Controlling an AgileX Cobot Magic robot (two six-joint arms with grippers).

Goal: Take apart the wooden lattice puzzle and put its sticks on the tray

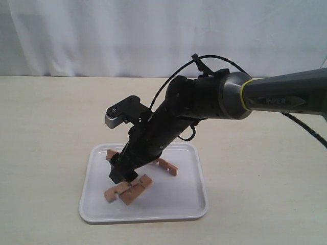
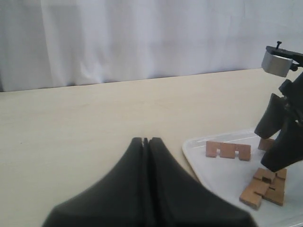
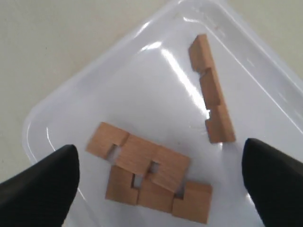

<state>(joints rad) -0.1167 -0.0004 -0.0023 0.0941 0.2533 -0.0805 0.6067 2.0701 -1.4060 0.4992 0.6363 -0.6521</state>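
While the right tool (image 3: pixel 160 153) gapes wide above light-brown notched wooden sticks (image 3: pixel 142 163) in the white rectangular plastic tray (image 3: pixel 118 80), only the left wrist view shows the closed left tool (image 2: pixel 146 142).

The wooden lattice puzzle (image 3: pixel 149 172) is apart, no hash shape left, and its light-brown notched sticks (image 1: pixel 130 194) all lie inside the white tray (image 1: pixel 176 196), a low-rimmed rectangle with rounded corners. Two of them lie flat and pressed side by side near the tray's front left corner, their square notches facing each other and partly meshed. A third stick (image 1: pixel 111 153) lies by the far left corner, and a fourth stick (image 1: pixel 167 166) sits near the middle, both apart from the pair.
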